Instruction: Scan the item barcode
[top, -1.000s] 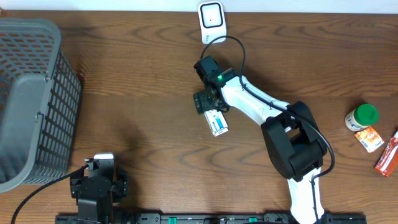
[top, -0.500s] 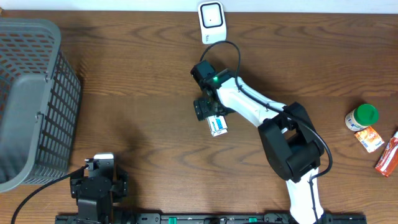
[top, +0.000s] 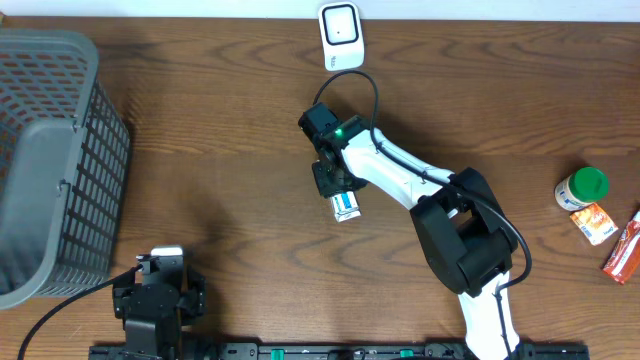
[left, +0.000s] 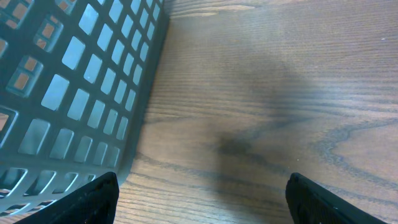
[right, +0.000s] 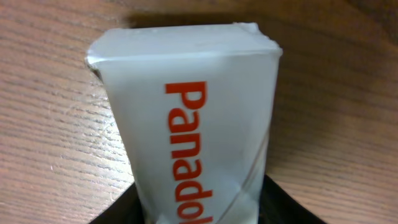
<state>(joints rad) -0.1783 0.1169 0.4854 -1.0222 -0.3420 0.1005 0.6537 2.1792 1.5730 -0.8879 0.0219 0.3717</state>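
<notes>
Found right fingers (right: 287, 210) partly closed, pressed against both sides of Panadol box (right: 186, 143), gripping it. Located box near centre of tabletop (top: 220, 120), short of white scanner (top: 340, 25) at far edge and apart from it. Found left fingers (left: 93, 199) spread wide, holding nothing, above bare wood beside grey basket (top: 40, 160).

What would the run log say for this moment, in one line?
step: pick up | right fingers: gripping medicine box | left fingers: open, beside basket | scanner: box not yet presented
</notes>
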